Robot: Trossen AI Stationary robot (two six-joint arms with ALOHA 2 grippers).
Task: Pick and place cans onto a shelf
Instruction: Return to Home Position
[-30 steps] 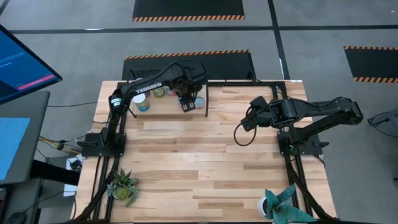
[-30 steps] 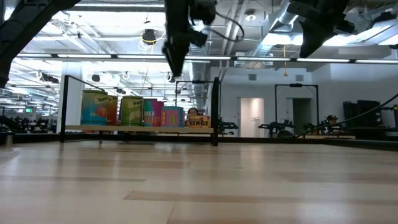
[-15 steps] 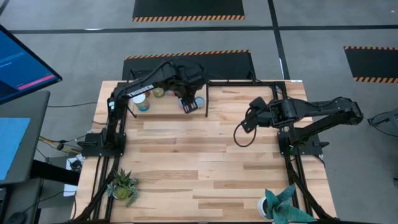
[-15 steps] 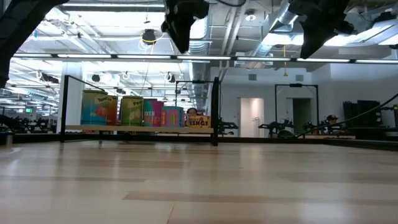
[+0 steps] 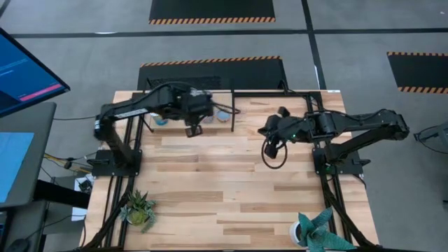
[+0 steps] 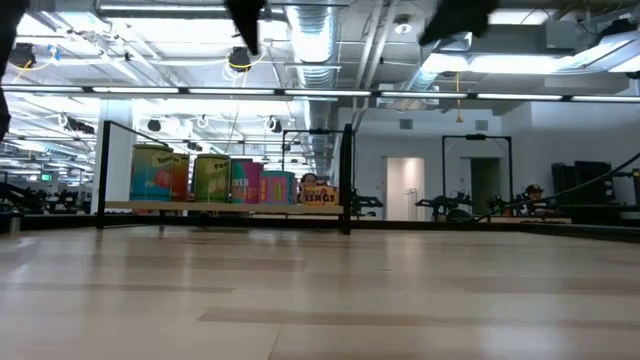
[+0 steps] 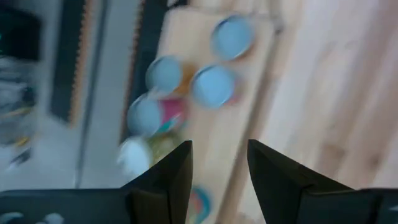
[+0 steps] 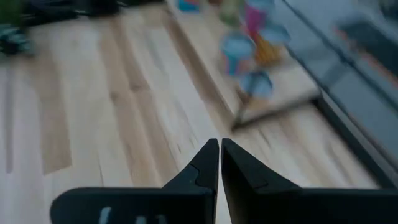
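Note:
Several cans (image 6: 212, 178) with pale blue tops stand in two rows on the shelf (image 6: 220, 208), a light wood panel in a black frame at the table's far left. They also show in the left wrist view (image 7: 214, 84) and the right wrist view (image 8: 237, 45). My left gripper (image 5: 192, 129) is open and empty, high above the table just near of the shelf (image 5: 225, 124); its arm hides most of the cans in the high view. My right gripper (image 5: 266, 131) is shut and empty, raised to the right of the shelf.
Two potted plants stand at the table's near edge, one at the left (image 5: 138, 208) and one at the right (image 5: 318, 231). A black cable loop (image 5: 273, 150) hangs from my right arm. Bare tabletop (image 5: 224, 182) lies between the arms and the plants.
My left gripper has risen from above the shelf's right end and drawn back toward the table's left and near edges, leaving the low view's top. My right gripper has gone up and toward the table's left, nearer the shelf. The cans have stayed in place.

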